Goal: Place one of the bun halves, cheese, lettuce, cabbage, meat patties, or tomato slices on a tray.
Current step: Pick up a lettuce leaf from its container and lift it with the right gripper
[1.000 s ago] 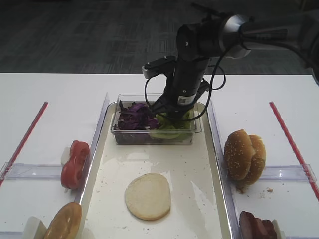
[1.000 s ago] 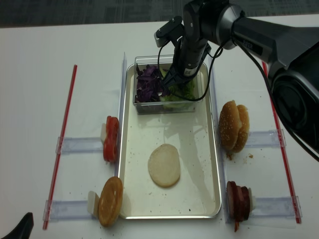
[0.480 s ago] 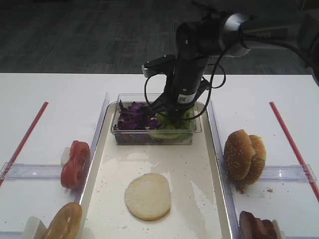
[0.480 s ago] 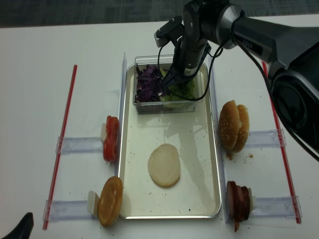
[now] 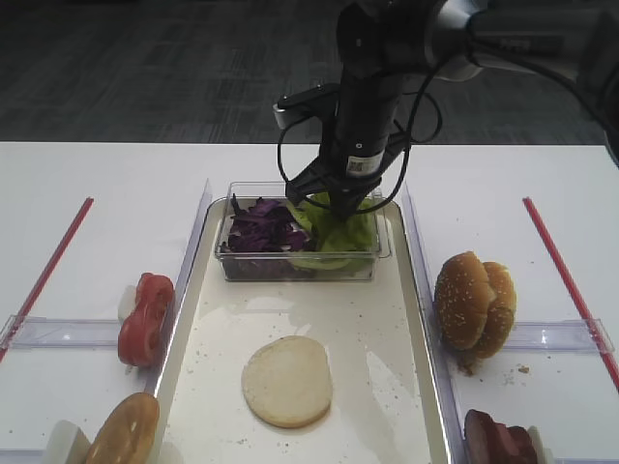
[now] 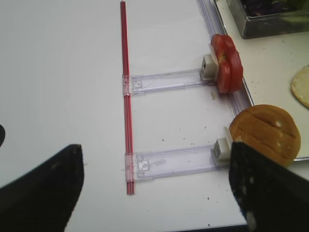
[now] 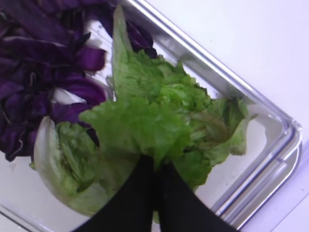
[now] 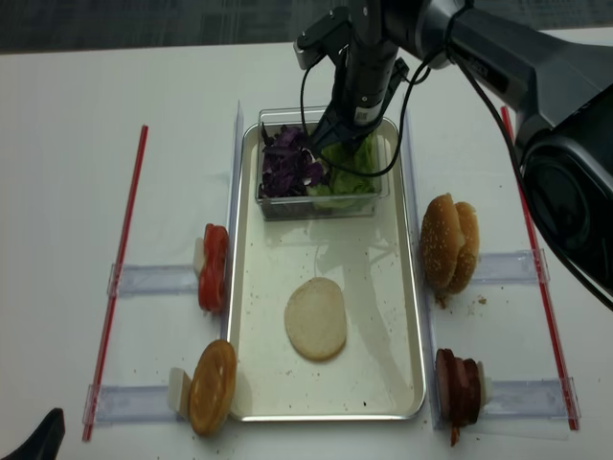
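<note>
With its jaws pinched on a leaf of lettuce [image 7: 140, 121], the right hand [image 7: 155, 181] hangs over the tub [image 5: 300, 263] at the tray's [image 5: 387, 387] 12 o'clock end, beside the cabbage [image 5: 259, 227]. Leaf looks still low, yet to clear the tub wall. Left hand [image 6: 145, 188] gapes wide, holding nothing, over the surface [image 6: 63, 96].

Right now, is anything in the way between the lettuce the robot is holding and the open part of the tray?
Only the near wall of the clear tub. The right end effector holds the lettuce behind it; the tray beyond looks bare except for a round bun slice.
</note>
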You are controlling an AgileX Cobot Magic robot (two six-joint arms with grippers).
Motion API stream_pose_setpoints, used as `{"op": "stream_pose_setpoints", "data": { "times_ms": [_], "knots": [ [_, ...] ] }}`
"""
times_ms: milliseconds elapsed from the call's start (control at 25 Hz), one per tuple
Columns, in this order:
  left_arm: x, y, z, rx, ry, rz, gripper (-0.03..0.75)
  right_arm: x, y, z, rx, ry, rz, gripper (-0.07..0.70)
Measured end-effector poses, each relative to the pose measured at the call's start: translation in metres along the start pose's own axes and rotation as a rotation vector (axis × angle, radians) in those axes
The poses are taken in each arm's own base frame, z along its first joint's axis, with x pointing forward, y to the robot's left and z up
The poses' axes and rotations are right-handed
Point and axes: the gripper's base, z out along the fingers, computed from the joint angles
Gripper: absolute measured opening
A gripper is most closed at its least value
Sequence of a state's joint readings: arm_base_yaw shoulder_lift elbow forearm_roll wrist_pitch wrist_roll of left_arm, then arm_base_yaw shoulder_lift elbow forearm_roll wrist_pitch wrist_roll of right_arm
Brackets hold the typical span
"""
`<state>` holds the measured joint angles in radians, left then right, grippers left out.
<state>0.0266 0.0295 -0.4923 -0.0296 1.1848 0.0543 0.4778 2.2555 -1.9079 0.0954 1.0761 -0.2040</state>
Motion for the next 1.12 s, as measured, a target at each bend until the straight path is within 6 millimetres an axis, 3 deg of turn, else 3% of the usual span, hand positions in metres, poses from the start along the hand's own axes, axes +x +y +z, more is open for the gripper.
{"op": "stream_pose_setpoints", "data": {
  "times_ms": [440, 760, 1120],
  "knots": [
    [0.000, 0.000, 0.000, 0.000, 0.000, 0.000, 0.565, -0.010, 0.001, -0.031, -0.008, 0.011, -0.004, 0.047],
    [0.000, 0.000, 0.000, 0.000, 0.000, 0.000, 0.565, -0.028, 0.002, -0.064, 0.009, -0.102, 0.008, 0.047],
    [0.000, 0.000, 0.000, 0.000, 0.000, 0.000, 0.565, -0.029, 0.002, -0.068, 0.010, -0.115, 0.027, 0.047]
  ]
}}
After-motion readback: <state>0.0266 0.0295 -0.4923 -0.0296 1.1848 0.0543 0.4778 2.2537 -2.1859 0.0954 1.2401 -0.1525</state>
